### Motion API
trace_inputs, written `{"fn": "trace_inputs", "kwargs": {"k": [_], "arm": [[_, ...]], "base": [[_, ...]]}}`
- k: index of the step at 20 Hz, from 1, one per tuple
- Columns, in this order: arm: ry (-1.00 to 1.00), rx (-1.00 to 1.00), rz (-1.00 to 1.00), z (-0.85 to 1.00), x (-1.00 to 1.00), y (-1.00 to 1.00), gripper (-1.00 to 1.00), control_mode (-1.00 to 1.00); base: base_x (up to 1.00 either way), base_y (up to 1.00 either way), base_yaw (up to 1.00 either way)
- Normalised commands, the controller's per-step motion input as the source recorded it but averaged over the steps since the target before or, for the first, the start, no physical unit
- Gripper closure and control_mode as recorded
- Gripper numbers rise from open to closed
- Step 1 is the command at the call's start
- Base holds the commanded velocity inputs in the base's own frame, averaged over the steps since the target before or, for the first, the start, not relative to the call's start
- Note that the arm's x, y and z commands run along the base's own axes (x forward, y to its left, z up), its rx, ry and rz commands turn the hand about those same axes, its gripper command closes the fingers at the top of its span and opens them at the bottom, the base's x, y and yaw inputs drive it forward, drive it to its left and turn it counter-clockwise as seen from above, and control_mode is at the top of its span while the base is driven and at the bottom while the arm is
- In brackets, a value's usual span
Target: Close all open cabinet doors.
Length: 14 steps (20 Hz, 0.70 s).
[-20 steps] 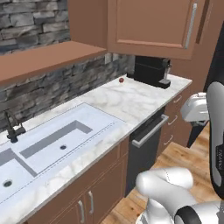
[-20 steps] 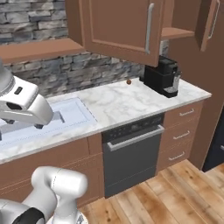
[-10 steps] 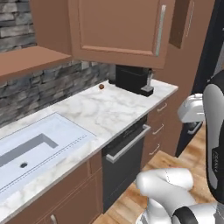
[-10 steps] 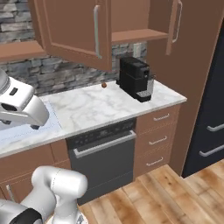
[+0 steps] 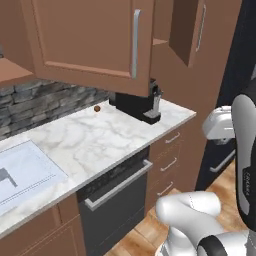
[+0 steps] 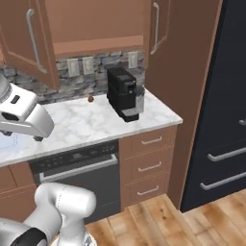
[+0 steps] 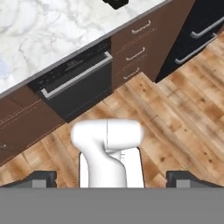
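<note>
Two reddish-brown wall cabinet doors stand open above the counter. The left door [image 5: 85, 40] swings out toward me, its silver bar handle [image 5: 135, 42] on the right edge; in the right base view this door [image 6: 21, 38] is at the upper left. The right door [image 5: 187, 30] also hangs open, and in the right base view it [image 6: 162, 24] stands beside the tall side panel, with the bare cabinet shelf [image 6: 98, 45] between the two doors. My gripper [image 7: 112, 179] points down at the wooden floor, well below and away from the doors. Its fingertips [image 7: 40, 178] are far apart and hold nothing.
A black coffee machine [image 6: 124, 93] stands on the marble counter [image 6: 91, 122] under the open cabinet, a small brown item [image 6: 90, 99] beside it. Below are a dark dishwasher front [image 6: 79, 170] and drawers [image 6: 149, 163]. A dark fridge [image 6: 226, 105] stands at right. The sink edge [image 5: 20, 172] lies at left.
The whole scene has slid left as the base drove right: the sink has nearly left the views, the fridge has come in, and the cabinet doors are closer. The doors themselves have not moved.
</note>
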Motion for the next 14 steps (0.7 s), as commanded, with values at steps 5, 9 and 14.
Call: {"fn": "trace_inputs", "kwargs": {"k": [5,9,14], "arm": [[0.00,0.00,0.00,0.00,0.00,0.00,-1.00,1.00],[0.00,0.00,0.00,0.00,0.00,0.00,-1.00,1.00],[0.00,0.00,0.00,0.00,0.00,0.00,-1.00,1.00]], "base": [[0.12,-0.73,0.35],[0.12,-0.68,0.35],[0.09,-0.61,0.33]]}}
